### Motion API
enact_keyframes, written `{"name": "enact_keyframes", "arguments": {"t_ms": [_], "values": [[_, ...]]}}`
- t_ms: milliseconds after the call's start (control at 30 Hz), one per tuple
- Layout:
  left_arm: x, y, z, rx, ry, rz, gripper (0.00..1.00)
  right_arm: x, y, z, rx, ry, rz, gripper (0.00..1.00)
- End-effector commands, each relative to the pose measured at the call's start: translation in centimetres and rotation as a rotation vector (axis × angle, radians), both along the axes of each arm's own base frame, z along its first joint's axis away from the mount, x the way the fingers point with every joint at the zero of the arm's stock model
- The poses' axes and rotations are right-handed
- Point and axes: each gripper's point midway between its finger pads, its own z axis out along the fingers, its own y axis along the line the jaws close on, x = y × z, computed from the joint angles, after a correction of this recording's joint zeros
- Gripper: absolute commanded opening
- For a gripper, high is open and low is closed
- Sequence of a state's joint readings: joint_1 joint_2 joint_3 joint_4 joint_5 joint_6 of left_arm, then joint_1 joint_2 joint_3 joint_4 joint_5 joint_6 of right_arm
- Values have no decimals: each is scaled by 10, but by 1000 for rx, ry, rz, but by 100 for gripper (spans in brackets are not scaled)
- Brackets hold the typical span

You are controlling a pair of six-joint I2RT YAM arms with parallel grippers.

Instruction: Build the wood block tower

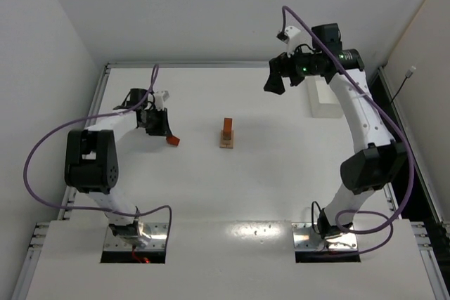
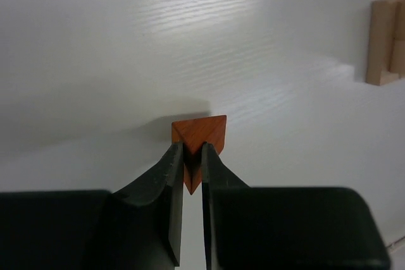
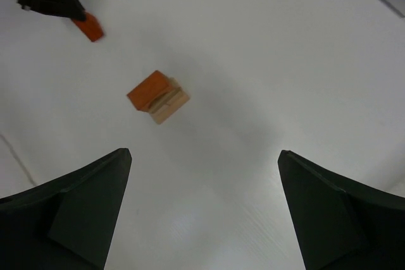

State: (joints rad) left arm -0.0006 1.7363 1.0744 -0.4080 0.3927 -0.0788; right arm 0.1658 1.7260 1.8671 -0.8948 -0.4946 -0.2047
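Note:
The wood block tower [image 1: 226, 133] stands mid-table, a narrow stack of pale tan blocks with a reddish-orange block on top; it shows in the right wrist view [image 3: 158, 97] and its tan edge in the left wrist view [image 2: 385, 42]. My left gripper [image 2: 192, 150] is shut on a reddish-orange wedge block [image 2: 200, 133], held left of the tower [image 1: 172, 140]. My right gripper [image 3: 204, 156] is open and empty, raised high over the back right of the table [image 1: 278, 79].
A white rectangular box [image 1: 325, 98] sits at the back right under the right arm. The table's raised rim [image 1: 211, 64] runs along the far side. Purple cables loop off both arms.

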Motion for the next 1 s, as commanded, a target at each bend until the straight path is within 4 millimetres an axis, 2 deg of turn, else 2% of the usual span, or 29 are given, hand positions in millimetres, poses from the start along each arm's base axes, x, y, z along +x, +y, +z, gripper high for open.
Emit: {"name": "enact_keyframes", "arguments": {"t_ms": [0,33,67,100,133,200,233,267,300,333,367,400,500,533,567,633,733,800,833,867,900,967], "values": [[7,-19,80,25,-311,-119,0,-20,26,-1,232,123,153,100],[0,-18,84,55,-350,-120,0,-25,29,-5,278,165,174,100],[0,-29,101,65,-438,-153,0,-33,42,2,366,186,254,100],[-5,-34,115,92,-513,-195,0,-34,42,-5,425,250,256,100],[-19,-37,138,101,-610,-214,0,-41,46,3,517,287,312,100],[-32,-54,166,103,-756,-279,0,-39,54,0,609,319,364,99],[-39,-57,177,116,-822,-311,0,-49,56,13,717,422,391,97],[-54,-59,197,117,-924,-325,0,-52,57,-1,776,524,393,95],[-65,-69,206,108,-979,-369,0,-43,64,5,786,447,484,94],[-74,-72,214,129,-1042,-414,0,-57,71,10,822,584,508,93],[-83,-75,212,127,-1072,-443,0,-59,74,10,822,595,532,93],[-100,-82,232,112,-1165,-480,0,-61,76,11,824,615,559,93],[-131,-98,241,89,-1288,-642,0,-65,84,19,809,590,611,93],[-143,-98,251,79,-1346,-667,0,-64,85,26,804,567,621,93],[-154,-104,251,43,-1376,-711,0,-66,89,29,800,562,635,93],[-168,-111,263,-30,-1419,-733,0,-67,94,36,790,537,661,93],[-174,-116,271,-104,-1419,-727,0,-81,107,45,776,529,710,91],[-169,-120,273,-123,-1409,-729,0,-103,122,53,762,531,765,89],[-167,-120,280,-122,-1439,-725,0,-113,127,51,759,550,779,88],[-166,-122,282,-135,-1439,-716,0,-131,138,58,747,552,827,87],[-162,-124,283,-135,-1439,-716,0,-142,143,57,743,569,846,87],[-159,-126,295,-143,-1462,-703,0,-161,154,61,730,577,895,84]]}}
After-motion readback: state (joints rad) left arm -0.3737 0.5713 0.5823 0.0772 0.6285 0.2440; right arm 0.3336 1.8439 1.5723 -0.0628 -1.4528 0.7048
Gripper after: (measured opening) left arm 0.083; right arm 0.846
